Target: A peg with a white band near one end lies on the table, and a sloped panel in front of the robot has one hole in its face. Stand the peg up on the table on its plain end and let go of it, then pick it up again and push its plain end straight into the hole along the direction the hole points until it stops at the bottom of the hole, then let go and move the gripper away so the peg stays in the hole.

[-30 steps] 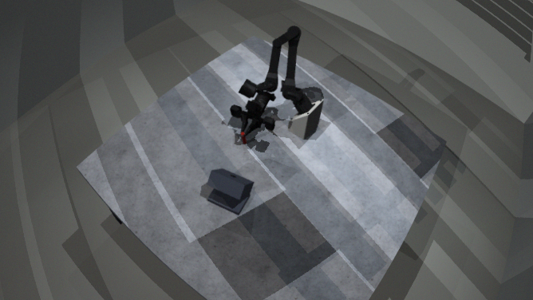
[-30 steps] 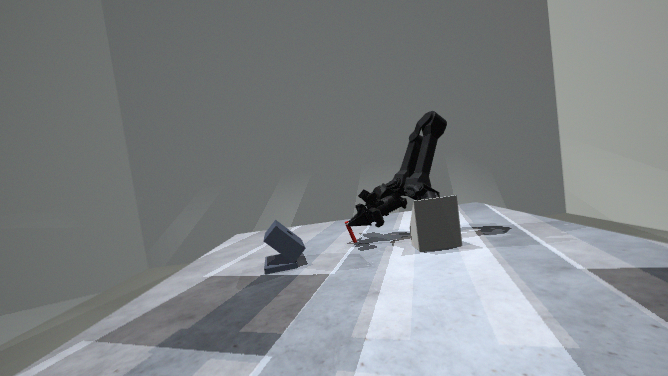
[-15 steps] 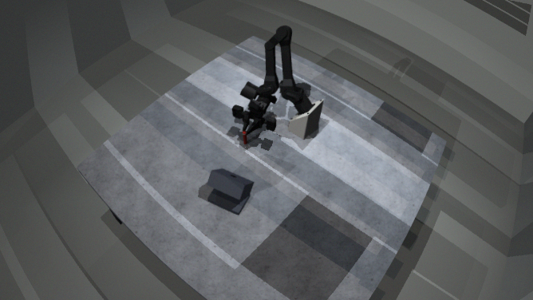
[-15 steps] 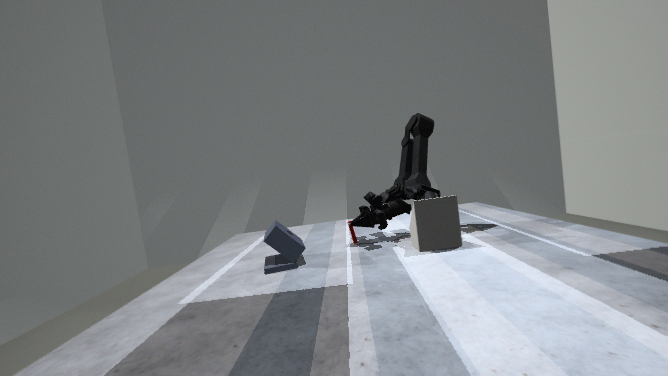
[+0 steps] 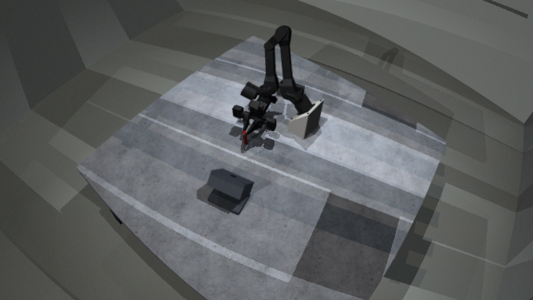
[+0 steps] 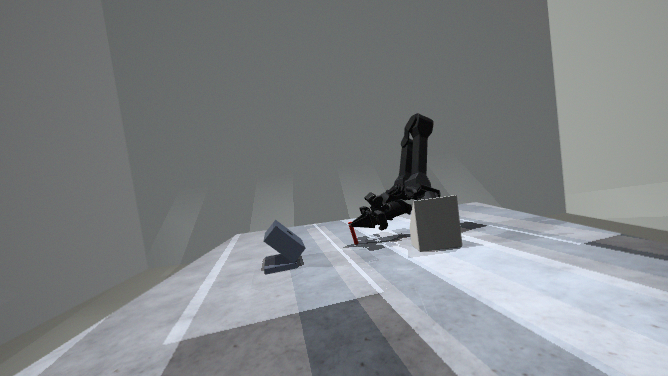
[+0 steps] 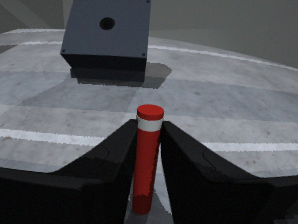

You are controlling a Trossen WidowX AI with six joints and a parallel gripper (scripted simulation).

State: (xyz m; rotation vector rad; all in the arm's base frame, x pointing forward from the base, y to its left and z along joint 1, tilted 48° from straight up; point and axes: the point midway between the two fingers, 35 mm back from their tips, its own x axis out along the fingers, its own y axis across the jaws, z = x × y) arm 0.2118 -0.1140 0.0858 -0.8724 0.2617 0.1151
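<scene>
The red peg [image 5: 244, 136] [image 6: 353, 235] [image 7: 145, 163] stands nearly upright between my fingers, its white band near the top and its plain end down at the table. My gripper [image 5: 246, 132] [image 6: 356, 223] [image 7: 149, 127] is shut on the peg, low over the table. The dark sloped panel [image 5: 231, 183] [image 6: 283, 241] [image 7: 107, 30] stands ahead of the gripper on its base. Its single round hole [image 7: 107, 23] faces me in the wrist view.
A light grey wedge block [image 5: 306, 120] [image 6: 435, 223] stands beside the arm's base, to the right of the gripper in the exterior view. The table's edges drop off to the floor on all sides.
</scene>
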